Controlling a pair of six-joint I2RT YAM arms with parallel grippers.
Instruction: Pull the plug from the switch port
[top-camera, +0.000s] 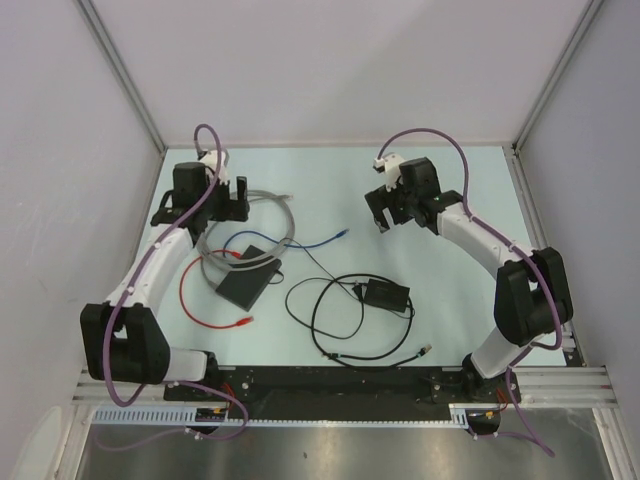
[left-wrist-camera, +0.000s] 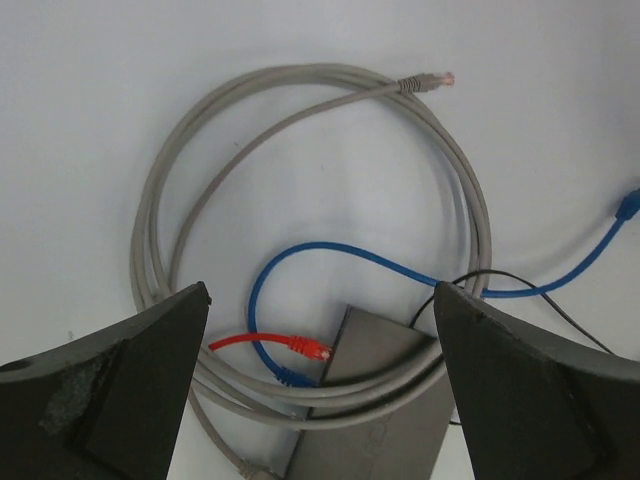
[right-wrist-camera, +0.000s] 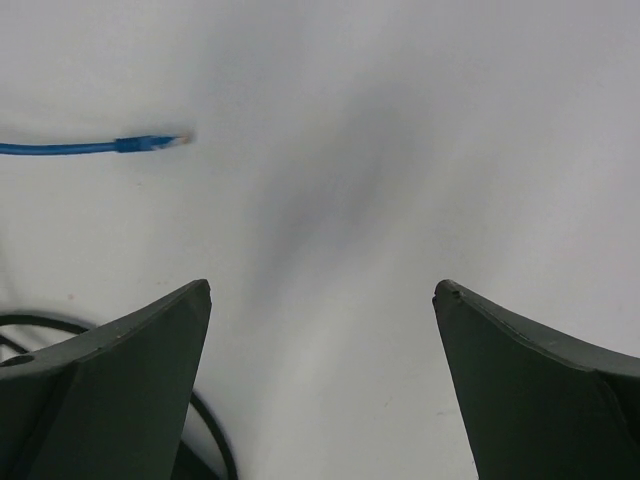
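Observation:
The switch is a flat black box left of centre; it also shows in the left wrist view. A red plug and a blue plug meet its left edge, where the port is; I cannot tell how deep either sits. The red plug shows in the top view too. A grey cable coil lies over the switch. My left gripper is open and empty, above and behind the switch. My right gripper is open and empty over bare table, far right of the switch.
A smaller black box with thin black cables lies right of the switch. The blue cable's free end lies mid-table. The red cable loops left to a free end. White walls enclose the table.

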